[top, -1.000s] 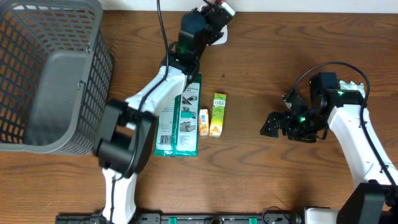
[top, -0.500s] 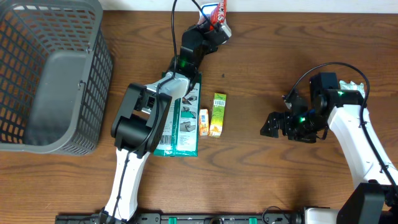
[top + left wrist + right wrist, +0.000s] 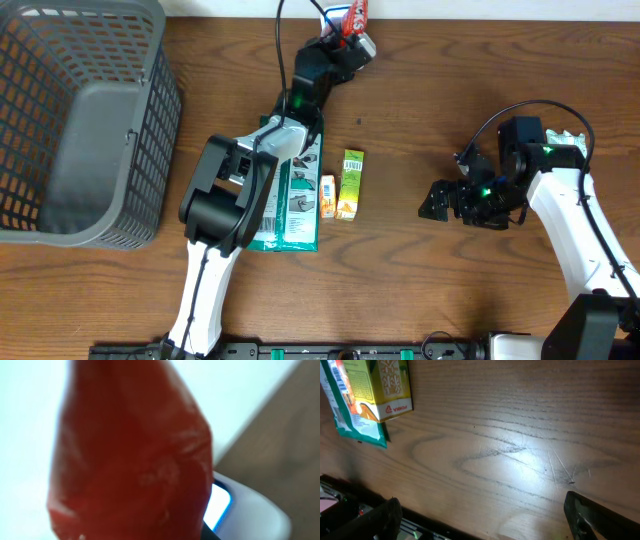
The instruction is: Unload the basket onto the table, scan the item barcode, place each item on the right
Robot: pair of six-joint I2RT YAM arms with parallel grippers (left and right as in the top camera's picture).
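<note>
Red packet (image 3: 351,14): at the far edge of the table, lifted off the wood, just above and beside the white scanner (image 3: 365,46); no barcode can be made out on it.
Left gripper (image 3: 343,29): closed narrow on the lower end of the red packet.
Left wrist view: the packet fills about half of the picture, blurred; part of the scanner with a pale lit window, brown wood and a broad white area show past it.
Green-and-white pack (image 3: 292,205): flat on the table, partly covered by the left arm that stretches over it.
Orange carton (image 3: 327,196): lying just right of the pack.
Yellow-green carton (image 3: 350,183): touching the orange carton's right side, barcode label facing up.
Right gripper (image 3: 436,201): jaws spread wide, nothing between them, low over bare wood, well apart from the cartons.
Grey basket (image 3: 80,120): at the left end of the table, well apart from the packet.
Crumpled wrapper (image 3: 570,138): behind the right arm, mostly hidden.
Table (image 3: 420,290): dark wood.
</note>
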